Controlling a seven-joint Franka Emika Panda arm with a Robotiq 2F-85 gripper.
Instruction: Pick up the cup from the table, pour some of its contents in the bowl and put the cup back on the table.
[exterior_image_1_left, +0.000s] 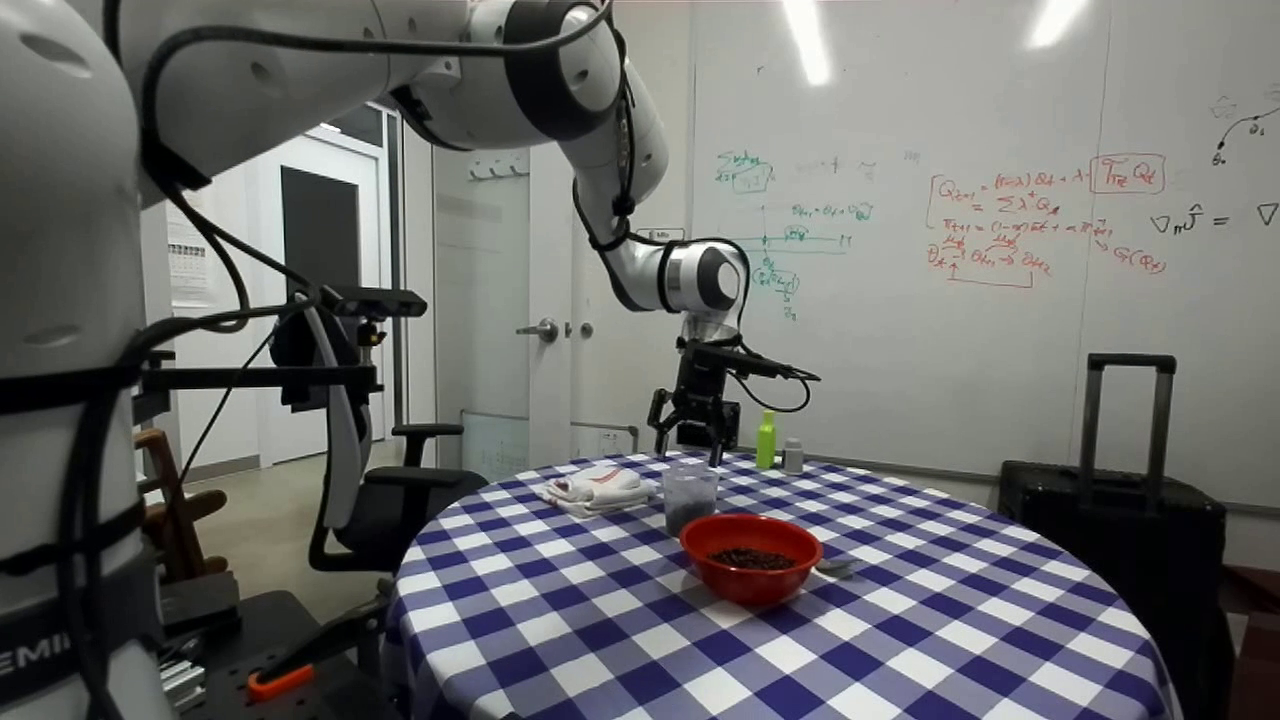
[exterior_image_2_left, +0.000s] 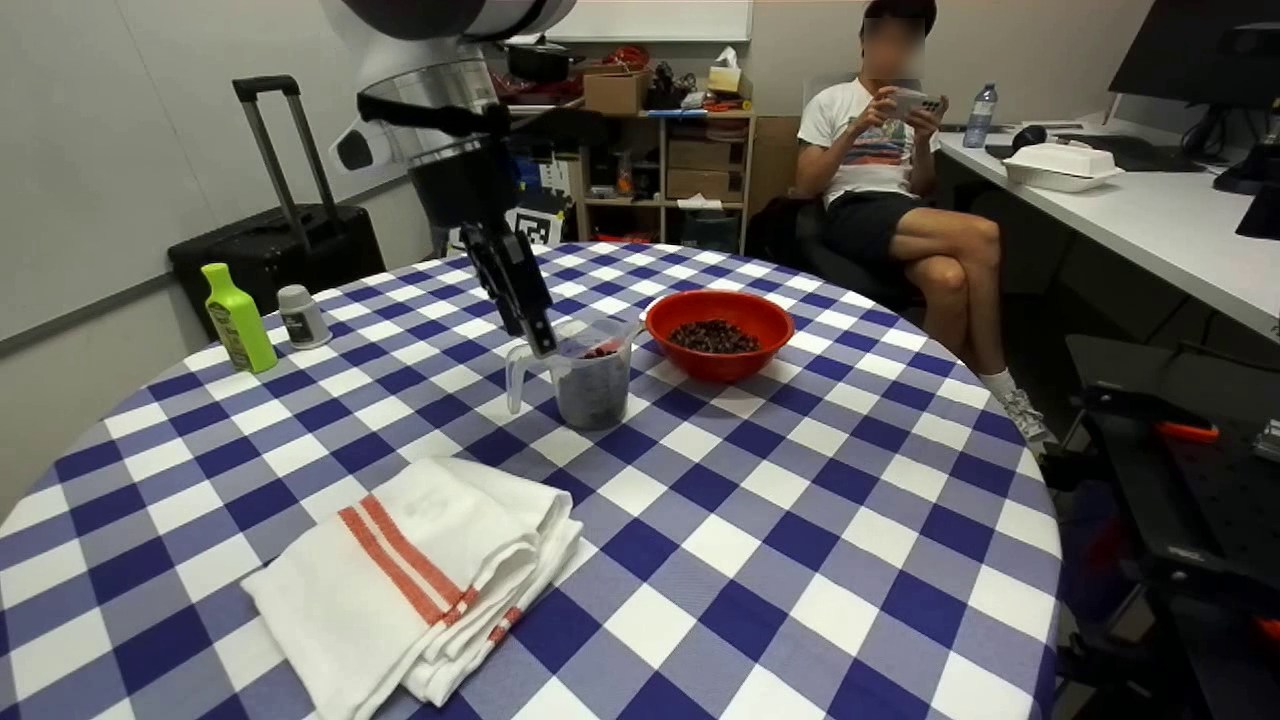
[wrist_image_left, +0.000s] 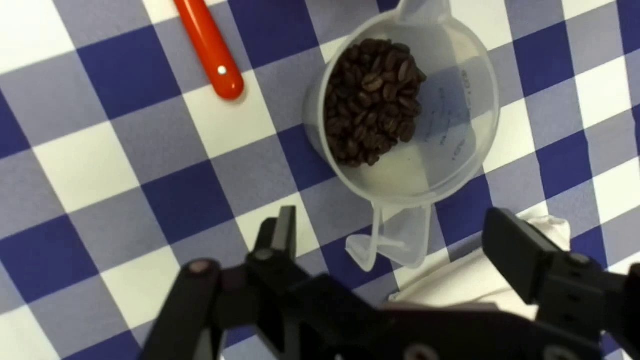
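Note:
The cup is a clear plastic measuring cup holding dark coffee beans; it stands upright on the checked tablecloth in both exterior views (exterior_image_1_left: 690, 490) (exterior_image_2_left: 592, 392) and in the wrist view (wrist_image_left: 450, 95). Its handle (wrist_image_left: 402, 245) points toward my jaws in the wrist view. The red bowl (exterior_image_1_left: 750, 588) (exterior_image_2_left: 720, 368) stands close beside the cup with dark beans inside. My gripper (exterior_image_1_left: 688, 456) (exterior_image_2_left: 540, 346) is open and empty above the handle side of the cup. In the wrist view its fingers (wrist_image_left: 391, 215) lie one on each side of the handle, not touching it.
A folded white towel with red stripes (exterior_image_2_left: 400, 580) (exterior_image_1_left: 600, 490) lies near the cup. A green bottle (exterior_image_2_left: 240, 320) and a small grey container (exterior_image_2_left: 302, 318) stand near the table edge. A red-handled utensil (wrist_image_left: 212, 55) lies on the cloth; a spoon (exterior_image_1_left: 836, 568) lies beside the bowl.

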